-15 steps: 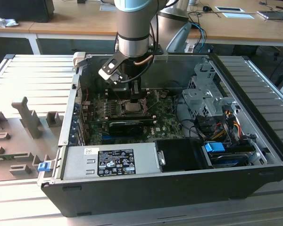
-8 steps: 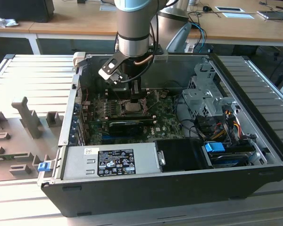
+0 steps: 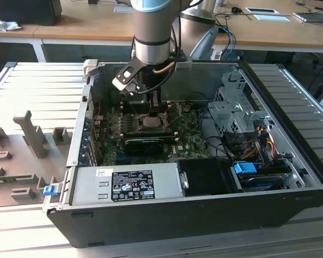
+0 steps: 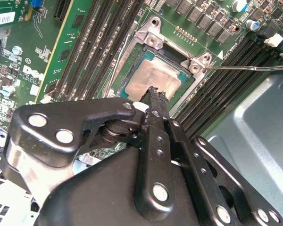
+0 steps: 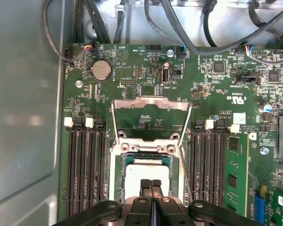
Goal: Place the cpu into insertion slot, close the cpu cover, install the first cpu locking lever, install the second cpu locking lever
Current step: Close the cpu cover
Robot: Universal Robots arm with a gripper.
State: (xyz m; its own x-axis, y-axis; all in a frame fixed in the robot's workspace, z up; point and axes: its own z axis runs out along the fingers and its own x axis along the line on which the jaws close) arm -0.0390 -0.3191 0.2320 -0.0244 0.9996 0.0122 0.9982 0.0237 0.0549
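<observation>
The cpu lies flat with its pale metal face up inside the insertion slot. In the second wrist view the cpu sits square in the slot's rim. My gripper is shut, fingertips together right over the chip's edge, nothing held between them; whether they touch it I cannot tell. In the second wrist view the gripper hovers at that same edge. The cpu cover stands raised and open beside the slot. A thin locking lever sticks out sideways, unlatched. In the exterior view the gripper hangs above the cpu.
Memory slots flank the socket on both sides. A long black card lies just in front of it. The power supply, the drive cage and loose cables crowd the case. The grey case wall stands close by.
</observation>
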